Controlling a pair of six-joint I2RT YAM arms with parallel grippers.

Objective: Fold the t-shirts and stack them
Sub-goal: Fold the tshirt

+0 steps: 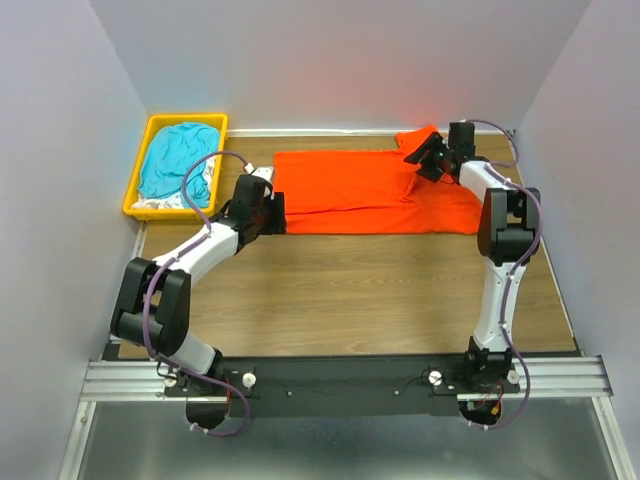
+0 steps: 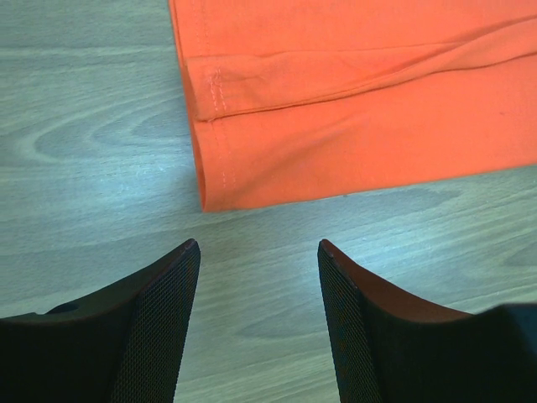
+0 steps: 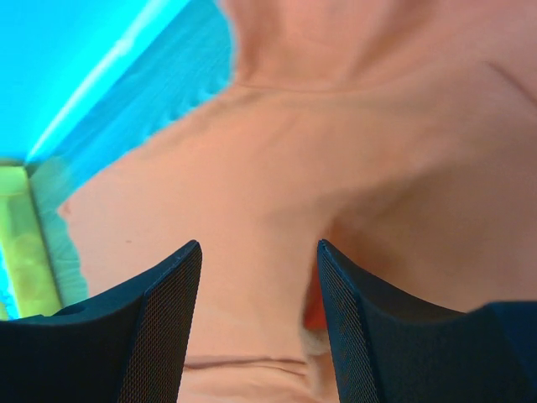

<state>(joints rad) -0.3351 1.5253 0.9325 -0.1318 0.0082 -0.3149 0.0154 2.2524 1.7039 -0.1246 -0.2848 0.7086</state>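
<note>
The left gripper point(image 2: 257, 245) hangs spread, the orange t-shirt point(image 2: 361, 126) lying with its hem corner just ahead of the tips; the right gripper point(image 3: 257, 245), spread too, hovers over bunched cloth; either could pinch one layer only, skewing the fold.

No readable text, labels or numbers.

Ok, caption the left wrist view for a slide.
Open left tool over wood table, just short of the orange-red t-shirt.
</note>
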